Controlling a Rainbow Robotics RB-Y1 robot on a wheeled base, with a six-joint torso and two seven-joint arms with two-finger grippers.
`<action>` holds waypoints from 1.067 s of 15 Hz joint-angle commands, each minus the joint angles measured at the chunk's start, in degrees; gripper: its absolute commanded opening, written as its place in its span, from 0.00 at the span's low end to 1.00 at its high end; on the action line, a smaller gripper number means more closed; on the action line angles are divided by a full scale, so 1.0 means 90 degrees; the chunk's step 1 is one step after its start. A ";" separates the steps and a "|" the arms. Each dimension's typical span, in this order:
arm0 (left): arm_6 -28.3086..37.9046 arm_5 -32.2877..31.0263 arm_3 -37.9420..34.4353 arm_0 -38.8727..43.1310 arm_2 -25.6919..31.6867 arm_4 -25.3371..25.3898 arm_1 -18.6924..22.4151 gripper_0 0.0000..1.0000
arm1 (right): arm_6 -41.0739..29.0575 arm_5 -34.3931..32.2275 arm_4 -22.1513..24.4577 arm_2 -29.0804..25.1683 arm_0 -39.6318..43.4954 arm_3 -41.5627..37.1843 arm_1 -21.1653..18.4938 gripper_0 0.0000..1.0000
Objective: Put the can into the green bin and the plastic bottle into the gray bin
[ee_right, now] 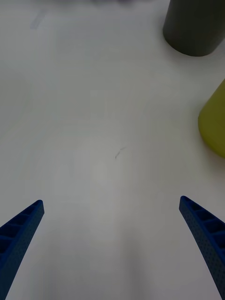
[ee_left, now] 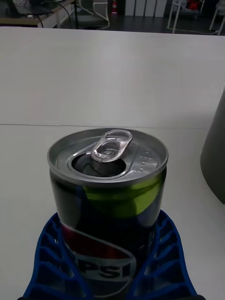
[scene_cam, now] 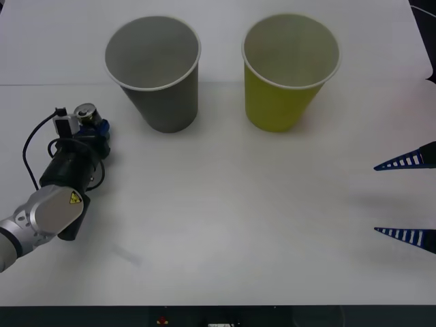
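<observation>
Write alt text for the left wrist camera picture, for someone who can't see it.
The left gripper has its blue ribbed fingers closed around the can, a dark, upright drink can with green markings and an opened silver top. It is over the white table, with the gray bin at the edge.

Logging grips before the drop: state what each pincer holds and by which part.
Left pincer is shut on the can, clasping its lower body from both sides. Right pincer is open, holding nothing.

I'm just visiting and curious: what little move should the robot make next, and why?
Probably lift the can and carry it toward the green bin. The left gripper is shut on it, standing upright left of the gray bin.
</observation>
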 commanded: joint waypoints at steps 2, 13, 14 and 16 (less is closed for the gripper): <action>0.0036 -0.0920 -0.0594 0.0453 0.0870 -0.0813 0.0078 0.00 | 0.0000 0.0000 0.0000 0.0000 0.0000 0.0000 0.0000 1.00; -0.0618 -0.6799 -0.4413 0.2728 0.4786 -0.0423 0.0870 0.00 | 0.0000 0.0000 0.0000 0.0000 0.0000 0.0000 0.0000 1.00; -0.0677 -0.7405 -0.4618 0.2884 0.5128 -0.0237 0.0899 0.00 | 0.0000 0.0000 0.0000 0.0000 0.0000 0.0000 0.0000 1.00; -0.0608 -0.8528 -0.5145 0.3158 0.5801 -0.0218 0.0909 0.00 | 0.0000 0.0000 0.0000 0.0000 0.0000 0.0000 0.0000 1.00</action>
